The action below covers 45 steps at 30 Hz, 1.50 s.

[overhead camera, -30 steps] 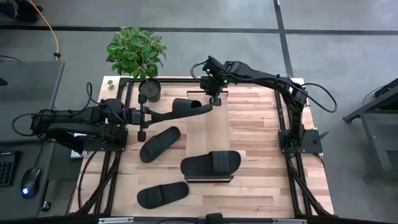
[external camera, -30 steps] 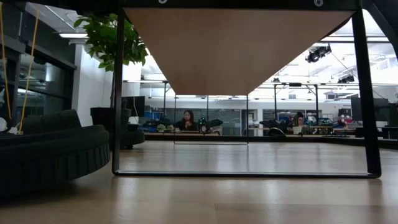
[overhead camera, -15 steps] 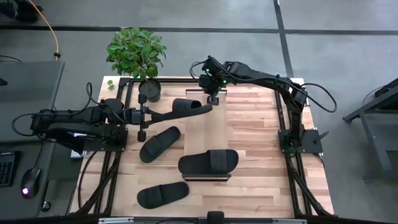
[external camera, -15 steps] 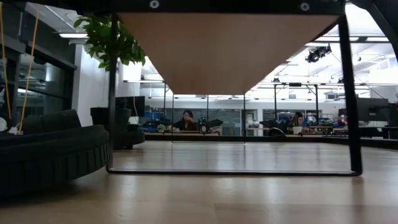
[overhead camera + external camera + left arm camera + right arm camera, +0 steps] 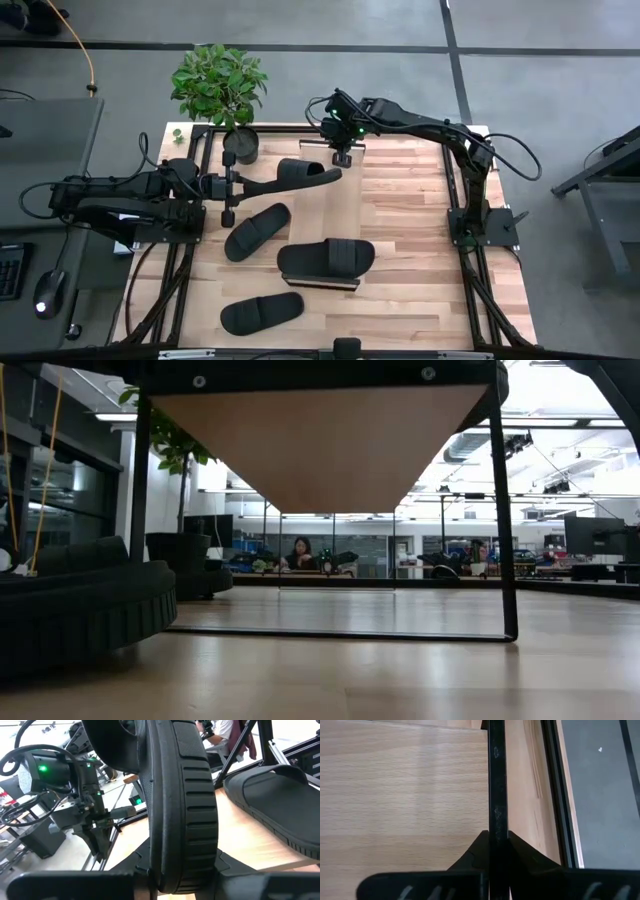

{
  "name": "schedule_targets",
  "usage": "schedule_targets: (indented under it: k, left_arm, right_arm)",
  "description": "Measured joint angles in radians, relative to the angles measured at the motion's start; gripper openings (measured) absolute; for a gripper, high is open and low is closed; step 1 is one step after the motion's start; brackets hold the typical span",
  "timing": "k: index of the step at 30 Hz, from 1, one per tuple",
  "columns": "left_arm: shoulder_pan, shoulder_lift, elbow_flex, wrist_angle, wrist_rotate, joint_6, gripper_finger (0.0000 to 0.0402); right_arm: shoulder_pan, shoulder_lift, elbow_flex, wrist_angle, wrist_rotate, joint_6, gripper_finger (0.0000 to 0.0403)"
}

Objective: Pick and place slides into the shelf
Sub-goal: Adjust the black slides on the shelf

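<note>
**Gripping a slide and the shelf frame at the far end of the table**

Being held at the far left of the table [image 5: 400,210] is one slide [image 5: 297,175], raised off the wood and clamped at its heel end by the left gripper [image 5: 240,184]; in the left wrist view the ribbed sole [image 5: 192,810] is seen pinched on edge between the fingers. The shelf [image 5: 322,210] is being gripped at its far end by the right gripper [image 5: 343,152], fingers clenched on a thin dark frame bar [image 5: 496,795]. The shelf is lying skewed, its near end swung toward the left.

A second slide [image 5: 325,261] is resting on the shelf's near end. A third slide [image 5: 256,231] is lying on the tabletop just left of the shelf, and a fourth [image 5: 261,313] at the near left edge.

A potted plant [image 5: 222,88] is standing at the far left corner. In the low view the shelf's plank underside [image 5: 320,445] and frame legs are filling the picture; a person [image 5: 300,552] is sitting far off in the room.
</note>
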Motion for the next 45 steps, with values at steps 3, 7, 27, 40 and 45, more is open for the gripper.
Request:
schedule_targets:
  k: [3,7,27,40,45]
  left_arm:
    - [0.0,0.0,0.0,0.0,0.0,0.0,0.0068]
    - [0.0,0.0,0.0,0.0,-0.003,0.0,0.0062]
    - [0.0,0.0,0.0,-0.002,-0.025,0.009,0.0069]
    - [0.0,0.017,0.0,-0.095,-0.246,0.054,0.007]
    - [0.0,0.034,0.0,-0.119,-0.273,0.051,0.0063]
  right_arm:
    - [-0.008,0.0,0.0,0.0,-0.009,-0.005,0.0015]
    - [-0.014,0.001,0.0,0.0,-0.019,-0.007,0.002]
    - [-0.016,-0.034,0.002,0.009,0.123,-0.052,0.0216]
    - [-0.026,-0.131,0.155,-0.071,0.207,0.034,0.0229]
    - [-0.018,-0.132,0.263,-0.142,0.193,0.109,0.0229]
